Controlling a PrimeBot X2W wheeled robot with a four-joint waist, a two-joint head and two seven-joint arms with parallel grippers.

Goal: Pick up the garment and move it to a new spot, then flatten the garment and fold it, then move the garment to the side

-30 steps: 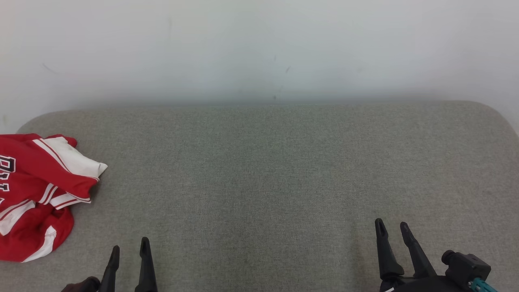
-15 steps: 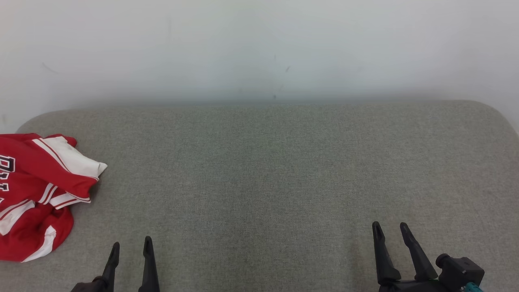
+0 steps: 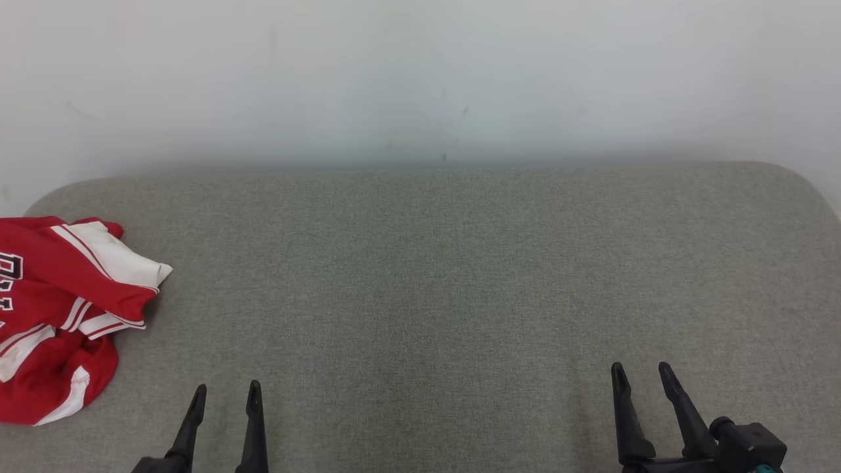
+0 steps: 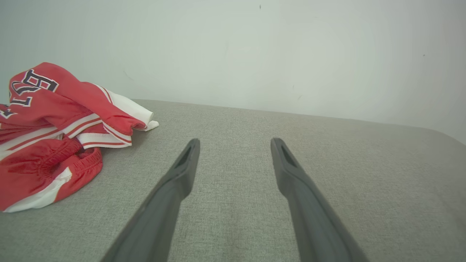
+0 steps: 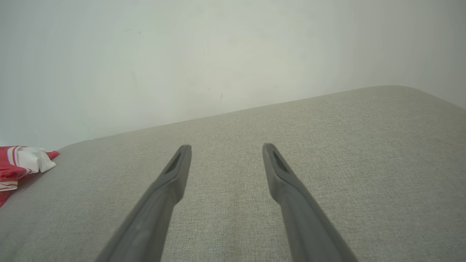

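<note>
The garment (image 3: 59, 309) is a red jersey with white panels, striped trim and dark lettering. It lies crumpled at the far left of the grey fabric surface (image 3: 433, 276), partly cut off by the picture's edge. In the left wrist view the garment (image 4: 54, 127) is to the left of my fingers, apart from them. My left gripper (image 3: 225, 393) stands open near the front edge, to the right of the garment, holding nothing. My right gripper (image 3: 642, 372) stands open at the front right, far from the garment. The right wrist view catches a corner of the garment (image 5: 20, 163) at its left edge.
A plain white wall (image 3: 420, 79) rises right behind the grey surface. The surface's back corners are rounded, at left (image 3: 52, 194) and at right (image 3: 798, 177).
Both grippers have shifted a little to the right in the head view. The garment has not moved.
</note>
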